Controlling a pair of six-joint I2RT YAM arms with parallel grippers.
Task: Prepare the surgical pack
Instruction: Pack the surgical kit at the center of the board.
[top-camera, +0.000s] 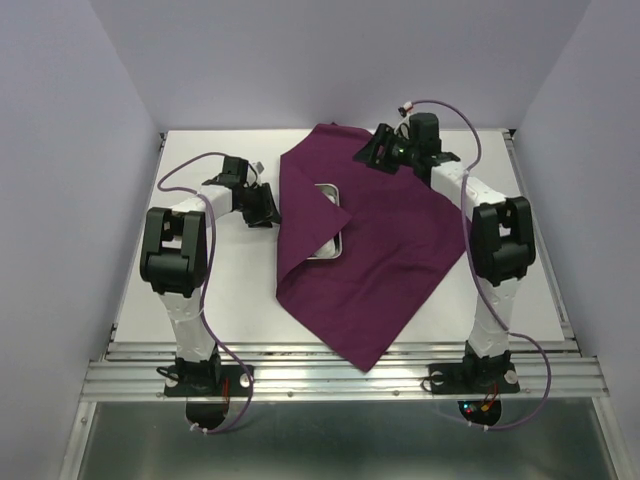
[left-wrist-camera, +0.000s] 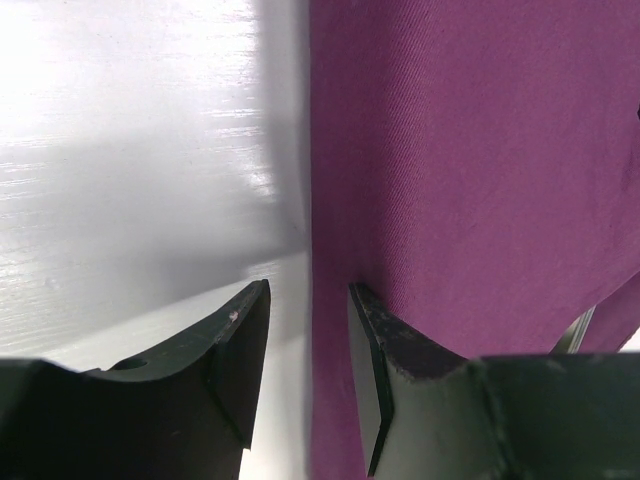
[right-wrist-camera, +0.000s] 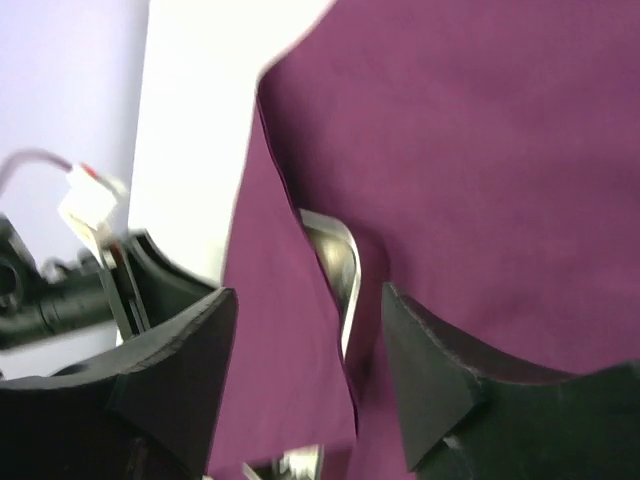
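- Presently, large plum-purple square cloth (top-camera: 385, 265) lies on white table (top-camera: 240, 290): soft, light; I would pinch an edge.
- Its fold half-covers the small shiny steel tray (top-camera: 335, 245).
- Left gripper (left-wrist-camera: 308, 290): jaws parted, empty, at cloth's edge.
- Right gripper (right-wrist-camera: 305, 295): parted, empty, above fold.

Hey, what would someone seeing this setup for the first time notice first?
The plum cloth dominates the scene, spread across the middle of the white table with its left side folded inward. A shiny steel tray peeks out from under that fold. The left gripper sits at the cloth's left edge and the right gripper above the fold, both with jaws apart.
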